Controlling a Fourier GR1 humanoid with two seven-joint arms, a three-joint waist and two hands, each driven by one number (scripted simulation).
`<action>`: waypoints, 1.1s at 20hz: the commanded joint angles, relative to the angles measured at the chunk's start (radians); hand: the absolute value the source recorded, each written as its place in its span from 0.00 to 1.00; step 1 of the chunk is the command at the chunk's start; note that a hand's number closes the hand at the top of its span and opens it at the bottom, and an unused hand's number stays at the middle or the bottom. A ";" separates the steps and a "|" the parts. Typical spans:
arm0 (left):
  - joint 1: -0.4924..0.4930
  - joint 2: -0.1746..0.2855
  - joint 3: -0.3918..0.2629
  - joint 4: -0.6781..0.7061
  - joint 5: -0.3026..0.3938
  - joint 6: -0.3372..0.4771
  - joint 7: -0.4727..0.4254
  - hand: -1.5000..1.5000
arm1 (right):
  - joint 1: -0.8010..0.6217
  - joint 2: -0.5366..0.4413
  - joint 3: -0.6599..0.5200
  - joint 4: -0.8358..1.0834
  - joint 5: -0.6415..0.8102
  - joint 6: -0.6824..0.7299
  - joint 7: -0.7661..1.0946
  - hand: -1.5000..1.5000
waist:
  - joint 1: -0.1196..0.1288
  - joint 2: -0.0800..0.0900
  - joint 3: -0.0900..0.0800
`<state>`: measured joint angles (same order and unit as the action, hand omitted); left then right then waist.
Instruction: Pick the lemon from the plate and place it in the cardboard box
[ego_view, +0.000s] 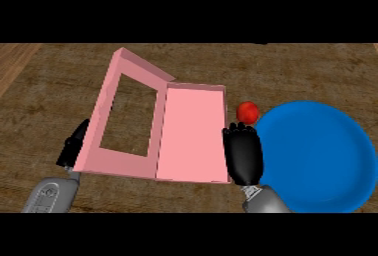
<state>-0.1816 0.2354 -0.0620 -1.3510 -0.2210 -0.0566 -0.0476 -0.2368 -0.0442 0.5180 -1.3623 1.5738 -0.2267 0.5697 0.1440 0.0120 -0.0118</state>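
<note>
One red, oval fruit shows between pink box and blue plate.

Surface: brown, rough and grainy, matt, like coarse weave or worn wood.
Box: pink, flat and smooth, matt, like card.
Plate: blue, smooth and even, plastic-like.
Red round object: smooth skin, slightly glossy.
Left robot hand: black, matt.
Right robot hand: black, matt, plastic-like.
Left forearm: grey, smooth hard shell.
Right forearm: grey, smooth, same shell.
</note>
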 joint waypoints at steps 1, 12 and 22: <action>-0.022 -0.008 -0.026 0.011 -0.015 -0.011 0.001 0.50 | -0.075 0.042 0.245 -0.020 -0.133 0.170 0.045 1.00 | 0.022 0.002 0.010; -0.005 0.025 0.028 0.044 0.006 -0.021 0.014 0.50 | -0.438 0.043 0.402 -0.340 -0.290 0.482 0.541 1.00 | -0.062 -0.023 0.007; 0.005 0.006 0.027 0.025 -0.012 0.016 0.040 0.50 | -0.713 0.043 0.257 -0.395 -0.435 0.589 0.797 1.00 | -0.105 -0.027 0.008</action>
<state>-0.1770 0.2411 -0.0294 -1.3234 -0.2214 -0.0457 -0.0191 -0.8343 -0.0186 0.8224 -1.7418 1.1877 0.2478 1.1326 0.0558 -0.0148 -0.0035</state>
